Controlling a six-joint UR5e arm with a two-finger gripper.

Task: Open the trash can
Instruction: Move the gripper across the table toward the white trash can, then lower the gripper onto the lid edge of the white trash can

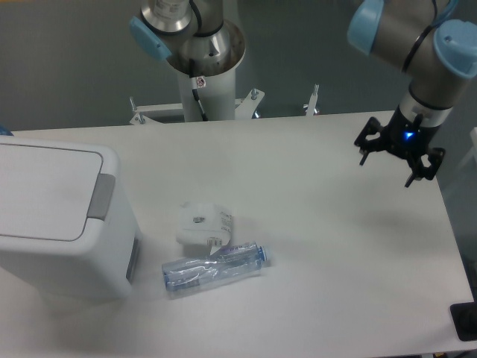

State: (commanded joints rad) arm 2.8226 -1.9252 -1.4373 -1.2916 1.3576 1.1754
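Three things are spread out on the white counter (335, 261), and none of them is touched by the hand (396, 159). The hand is seen hanging over the counter's far right part, with nothing gripped: its black fingers (364, 142) are splayed wide, one pair of tips on each side, and only bare counter is seen through the gap. A small blue light is lit on the wrist just above it.

The trash can (63, 220) is parked well off to the hand's left, at the opposite edge of the counter and a bit nearer the camera. Its flat lid (41, 190) is shut and lies flush, and the grey tab (101, 196) sits on the side of the lid that faces the hand.

A small white packet (203, 224) is found between the hand and the can, much closer to the can but not touching it. A clear bottle (215, 268) with a blue label is laid on its side just in front of the packet, right up against it or very nearly; which one can't be told from this angle. Both are down-left of the hand and well apart from it.

The arm's base column (201, 71) is mounted behind the counter, far to the hand's left.
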